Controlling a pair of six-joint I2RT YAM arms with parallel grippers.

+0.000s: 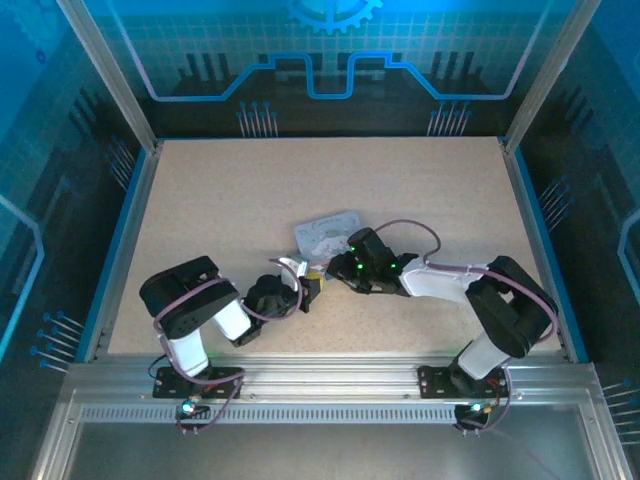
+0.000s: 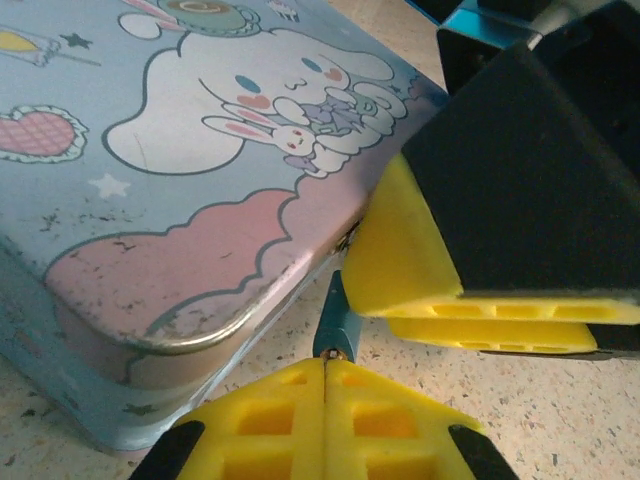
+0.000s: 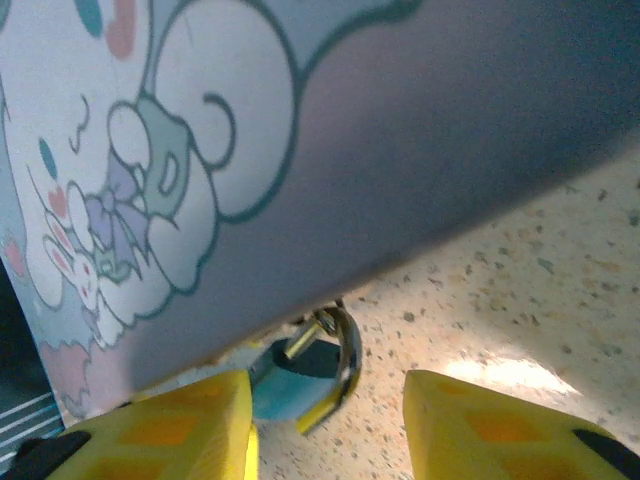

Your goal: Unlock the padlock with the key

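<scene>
On speckled tabletop (image 1: 250,190): padlock (image 3: 292,386) beside tin (image 1: 327,232); blue-lit walls (image 1: 330,50) around.

The padlock (image 3: 287,388) sits half hidden under the tin's (image 3: 400,150) blurred edge.

Cool blue light tinted the overhead view, the surface (image 1: 250,200) evenly lit and the surroundings dark; the left wrist view was bright and fairly sharp, while the right wrist view showed the tin (image 3: 400,120) blurred, its right part shadowed, beside a glare patch.
</scene>
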